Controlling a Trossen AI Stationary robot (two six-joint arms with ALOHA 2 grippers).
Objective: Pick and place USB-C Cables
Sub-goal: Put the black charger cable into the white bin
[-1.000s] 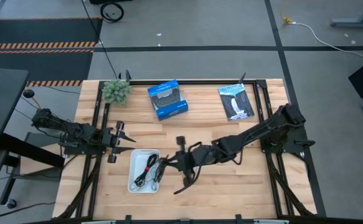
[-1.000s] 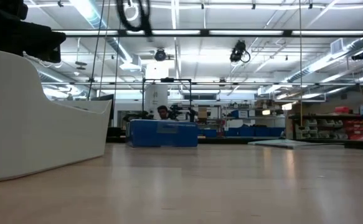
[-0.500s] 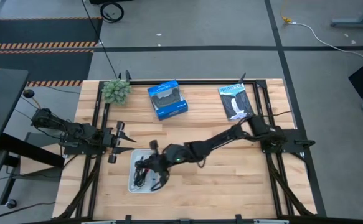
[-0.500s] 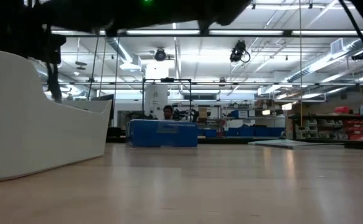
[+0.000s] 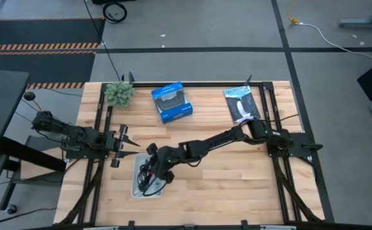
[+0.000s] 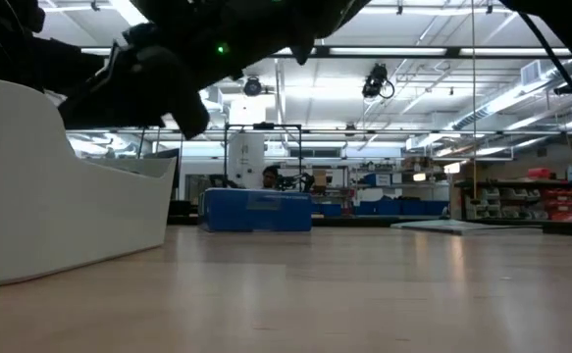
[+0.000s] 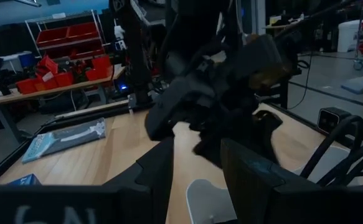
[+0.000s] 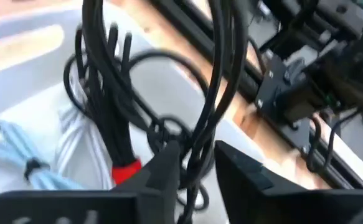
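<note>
Right gripper (image 5: 152, 174): moved farther over white tray (image 5: 136, 189), fingers clamping black cable (image 8: 215, 93).
Left gripper (image 5: 123, 145): unchanged, fingers apart.

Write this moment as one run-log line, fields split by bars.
right gripper: over white tray, shut on black cable | tray: black-red, white, blue-grey cables | left gripper: waiting beside tray

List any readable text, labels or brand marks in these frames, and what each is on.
None can be read.
Blue box: dark picture on its lid, print too small.
Black-and-white flat packet: markings too small.
White tray: no print visible.
Left gripper: pale marks on its body, too blurred.
</note>
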